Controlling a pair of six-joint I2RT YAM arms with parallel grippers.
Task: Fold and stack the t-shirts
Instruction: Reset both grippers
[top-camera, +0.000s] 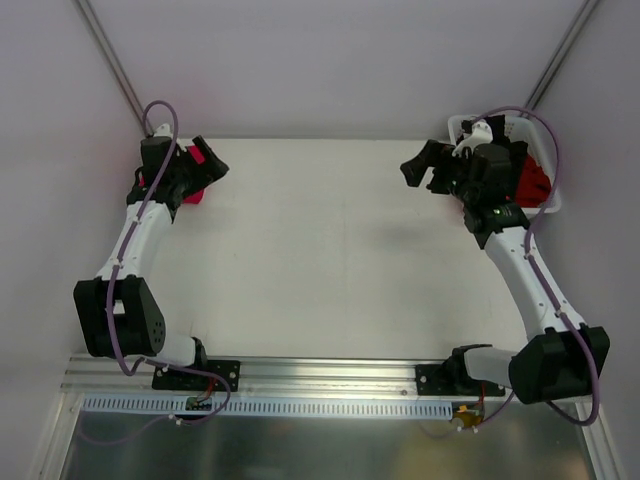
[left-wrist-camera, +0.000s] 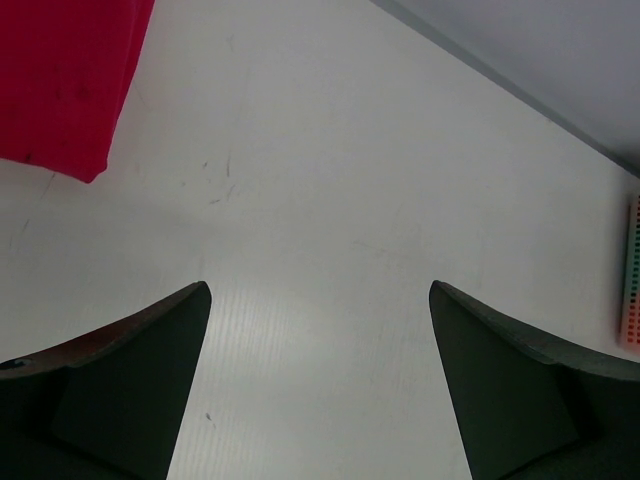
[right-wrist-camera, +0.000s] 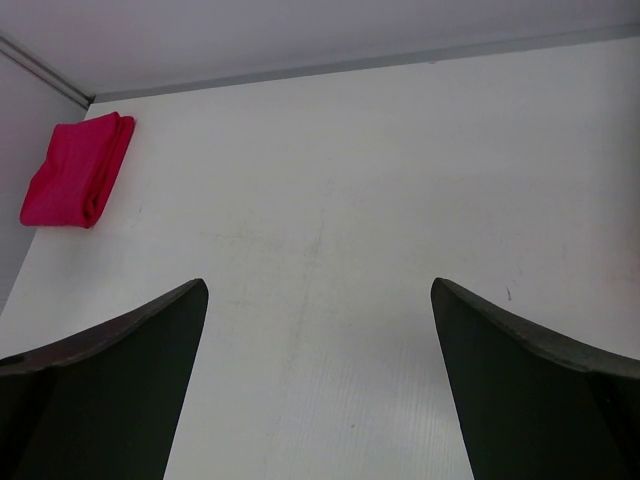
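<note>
A folded crimson-pink t-shirt (top-camera: 193, 196) lies in the far left corner of the table; it shows in the left wrist view (left-wrist-camera: 60, 80) at the upper left and in the right wrist view (right-wrist-camera: 78, 170) far off to the left. My left gripper (top-camera: 207, 166) hovers just right of it, open, with only bare table between its fingers (left-wrist-camera: 320, 290). My right gripper (top-camera: 415, 166) is at the far right, in front of the basket, open and empty (right-wrist-camera: 320, 285). An orange-red t-shirt (top-camera: 536, 184) lies bunched in the basket, partly hidden by the right arm.
The white plastic basket (top-camera: 553, 205) stands in the far right corner, against the wall. Walls close the table on the left, the back and the right. The white table (top-camera: 320, 250) stretches between the two arms. A metal rail (top-camera: 320, 375) runs along the near edge.
</note>
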